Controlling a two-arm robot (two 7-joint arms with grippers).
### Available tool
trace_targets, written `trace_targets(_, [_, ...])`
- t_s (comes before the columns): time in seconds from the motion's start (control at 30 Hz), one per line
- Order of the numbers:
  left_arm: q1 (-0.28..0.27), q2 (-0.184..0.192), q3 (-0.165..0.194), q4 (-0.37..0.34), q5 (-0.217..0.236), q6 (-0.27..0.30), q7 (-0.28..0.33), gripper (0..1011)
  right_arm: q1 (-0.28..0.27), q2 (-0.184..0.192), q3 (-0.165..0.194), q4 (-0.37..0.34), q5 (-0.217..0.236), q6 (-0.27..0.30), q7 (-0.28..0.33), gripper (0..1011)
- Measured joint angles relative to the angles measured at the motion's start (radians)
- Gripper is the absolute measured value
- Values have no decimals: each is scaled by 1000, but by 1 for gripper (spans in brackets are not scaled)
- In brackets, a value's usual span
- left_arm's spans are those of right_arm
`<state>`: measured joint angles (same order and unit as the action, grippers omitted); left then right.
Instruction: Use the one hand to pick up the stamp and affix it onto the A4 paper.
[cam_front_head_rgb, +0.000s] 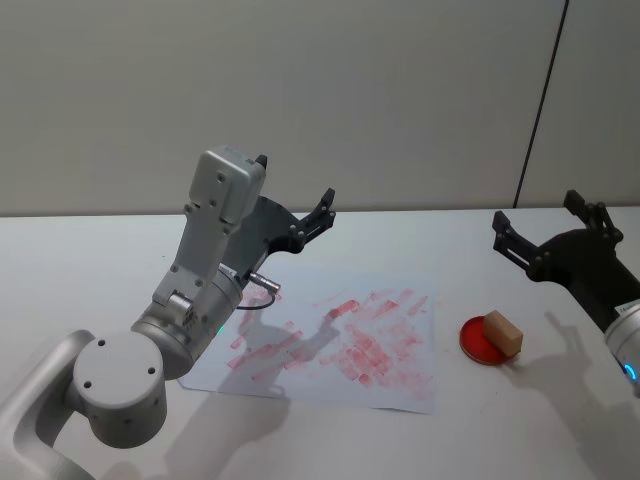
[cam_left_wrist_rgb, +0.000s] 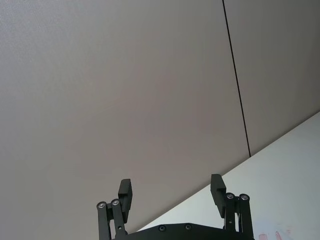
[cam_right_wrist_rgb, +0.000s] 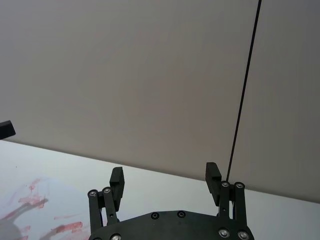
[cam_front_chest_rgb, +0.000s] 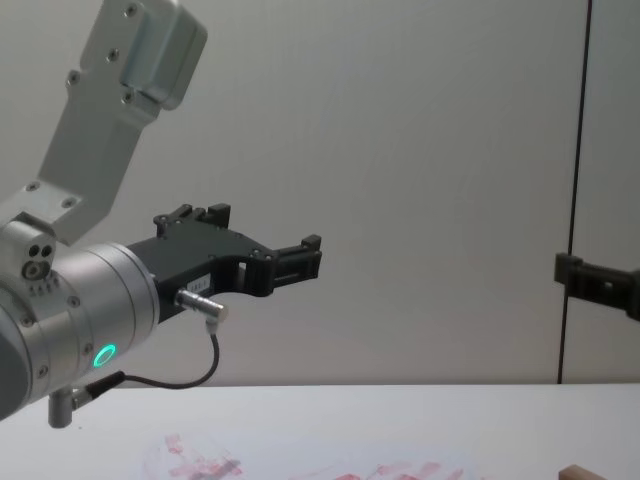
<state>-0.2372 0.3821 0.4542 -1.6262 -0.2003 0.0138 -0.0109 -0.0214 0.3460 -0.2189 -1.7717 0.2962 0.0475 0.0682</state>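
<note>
The stamp (cam_front_head_rgb: 503, 332) lay on its side on a round red ink pad (cam_front_head_rgb: 474, 347) at the right of the head view. Its long axis ran from upper left to lower right in the frame, and one broad face was turned up. A corner of it also showed at the bottom right edge of the chest view. The pad sat on the white worktop (cam_front_head_rgb: 100, 270), just right of the A4 paper (cam_front_head_rgb: 400, 385) and apart from it. The paper lay flat at the centre of the frame, slightly skewed, with its long axis running roughly left to right and red smudged prints across most of it. The right claw (cam_front_head_rgb: 538, 212) hung at the right edge of the frame, above and beyond the stamp and clear of it. Its fingers (cam_right_wrist_rgb: 212, 175) were spread apart and pointed toward the pale wall (cam_front_head_rgb: 400, 90) with nothing between them. The left claw (cam_front_head_rgb: 293, 182) was raised over the paper's upper left part, its fingers (cam_left_wrist_rgb: 125, 192) likewise apart and empty, aimed up and away at the wall.
</note>
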Motion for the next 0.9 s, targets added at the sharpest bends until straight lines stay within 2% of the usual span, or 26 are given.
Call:
trace_targets(0.2, [0, 0, 0, 0, 0, 0, 0, 1002, -18, 17, 11, -12, 17, 38, -4, 1001])
trace_targets(0.57, [0, 0, 0, 0, 0, 0, 0, 1001, -48, 46, 21, -20, 25, 147, -10, 1001])
trace_targets(0.9, [0, 0, 0, 0, 0, 0, 0, 1001, -34, 41, 7, 12, -25, 251, 19, 1001])
